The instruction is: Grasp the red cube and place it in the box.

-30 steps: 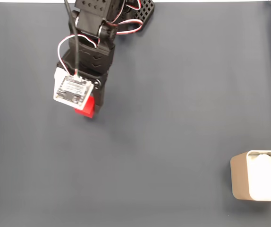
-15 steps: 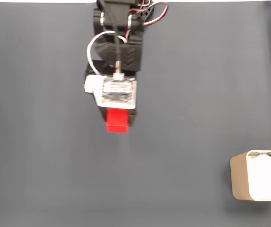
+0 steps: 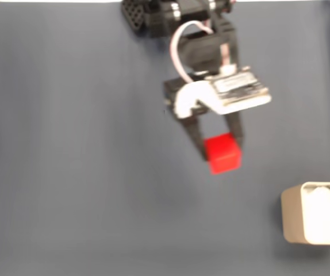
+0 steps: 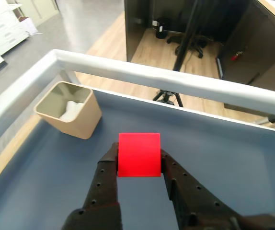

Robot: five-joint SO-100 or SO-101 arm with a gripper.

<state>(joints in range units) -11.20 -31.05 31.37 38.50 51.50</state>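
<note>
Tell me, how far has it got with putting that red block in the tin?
Grasping looks done: the gripper is shut on the red cube. In hand: carrying it above the mat. Left: reaching the box, off to the right in the fixed view, and dropping it in.

The box runs off the fixed view's right edge — the arm's base, off the top.

— Where's everything sitting?
— In my fixed view the red cube is between the fingers of the gripper, right of centre. The box is at the right edge, lower down, well apart.
— And the wrist view?
— Box far left of the cube.
</note>
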